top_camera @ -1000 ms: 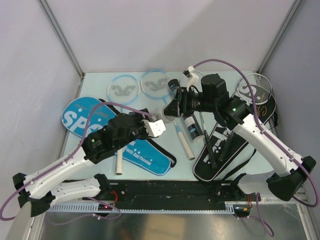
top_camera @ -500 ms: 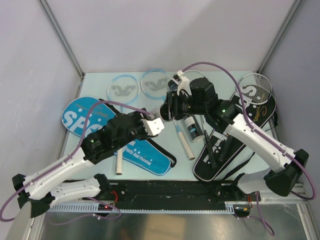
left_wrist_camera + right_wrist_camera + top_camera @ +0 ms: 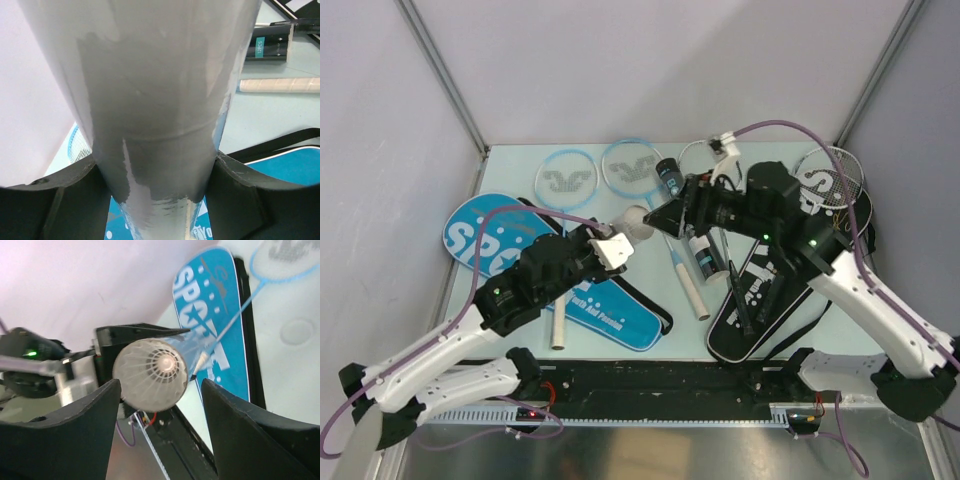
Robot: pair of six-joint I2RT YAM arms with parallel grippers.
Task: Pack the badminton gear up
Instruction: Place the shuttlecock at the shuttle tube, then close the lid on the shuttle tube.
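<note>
The left gripper (image 3: 618, 245) is clamped on a white tube (image 3: 155, 100), fingers pressed to both sides, the tube raised off the table (image 3: 508, 172) and angled up to the right. The right gripper (image 3: 160, 385) faces the tube's open end with its jaws spread wide and nothing held.

The blue "SPORT" cover (image 3: 480, 235) lies flat on the left of the table, under the left arm. Whether anything is inside it cannot be told. The black cover (image 3: 775, 300) lies on the right, with dark racket handles (image 3: 738, 300) on top of it. A silver-framed racket (image 3: 828, 172) shows its head just past the cover's far end. Two light-blue rackets (image 3: 563, 180) lie heads side by side at the back, their white grips near the front. A black tube (image 3: 703, 254) lies between the covers.

In the right wrist view a white feather shuttlecock (image 3: 152, 374) sits in the mouth of the white tube, seen end-on between the spread fingers and touching neither.

The left arm reaches diagonally from the near left corner toward the table's middle. The right arm arches from the near right, its forearm turned left, so the two grippers meet nose to nose above the middle of the table.
</note>
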